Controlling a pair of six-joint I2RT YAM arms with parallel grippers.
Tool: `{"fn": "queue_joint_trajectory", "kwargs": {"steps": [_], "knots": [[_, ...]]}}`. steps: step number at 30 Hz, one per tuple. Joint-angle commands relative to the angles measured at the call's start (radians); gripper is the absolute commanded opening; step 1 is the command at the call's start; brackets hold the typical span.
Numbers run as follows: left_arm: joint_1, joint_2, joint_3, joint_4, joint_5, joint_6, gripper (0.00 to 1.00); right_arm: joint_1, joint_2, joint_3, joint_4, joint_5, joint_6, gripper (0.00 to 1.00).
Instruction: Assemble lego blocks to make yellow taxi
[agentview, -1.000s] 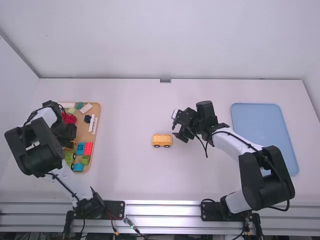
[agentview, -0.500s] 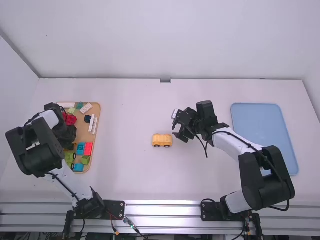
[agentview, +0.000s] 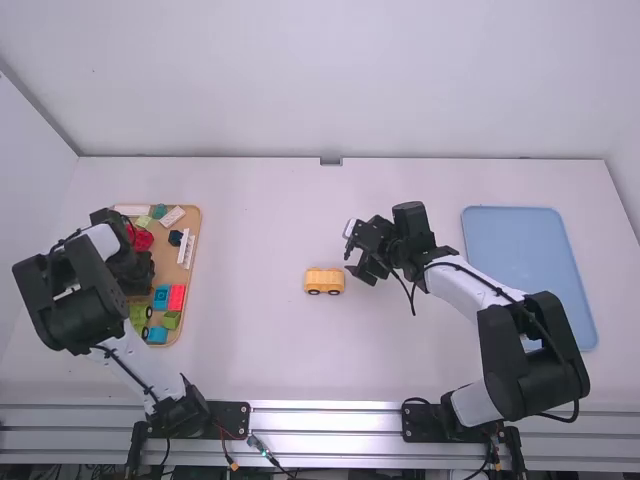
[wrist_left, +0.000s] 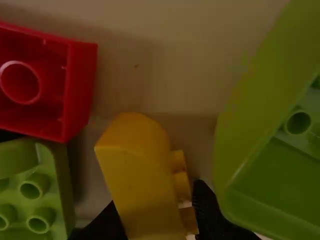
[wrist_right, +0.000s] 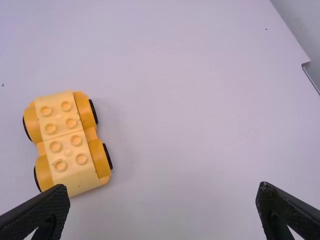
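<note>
My left gripper (agentview: 134, 268) is low over the wooden tray (agentview: 194, 222), its fingertips hidden from above. In the left wrist view, my left gripper (wrist_left: 157, 212) is closing on a yellow block (wrist_left: 137, 175) with a rounded end, one finger by its plain side and the other by its studs. A yellow car base (agentview: 324, 281) on dark wheels stands mid-table. Beside it, slightly farther from the camera, my right gripper (agentview: 353, 250) is open. The right wrist view has the car base (wrist_right: 65, 135) off to one side of my open, unfilled right gripper (wrist_right: 162, 207).
Around the yellow block lie a red block (wrist_left: 80, 90), a green studded block (wrist_left: 45, 185) and a larger green piece (wrist_left: 240, 165). The tray also holds blue blocks (agentview: 158, 335) and white pieces. A light blue tray (agentview: 515, 250) rests at the right, behind the right arm.
The left arm has shifted very slightly to the right over the wooden tray. The right arm and the car base have kept still.
</note>
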Motion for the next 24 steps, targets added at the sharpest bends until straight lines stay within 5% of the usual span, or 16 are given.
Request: {"fn": "queue_joint_trajectory", "kwargs": {"steps": [1, 12, 18, 24], "knots": [[0.007, -0.003, -0.011, -0.008, -0.008, -0.003, 0.29, -0.002, -0.017, 0.012, -0.004, 0.002, -0.001, 0.99], [0.005, -0.003, 0.035, -0.045, -0.005, 0.008, 0.26, -0.002, -0.017, 0.012, -0.001, 0.001, -0.001, 0.99], [0.003, -0.003, 0.092, -0.076, -0.007, 0.081, 0.02, -0.002, -0.017, 0.012, -0.004, 0.002, -0.001, 0.99], [0.001, -0.003, 0.119, -0.065, -0.007, 0.186, 0.02, -0.002, -0.017, 0.012, 0.000, 0.001, -0.001, 0.99]]}}
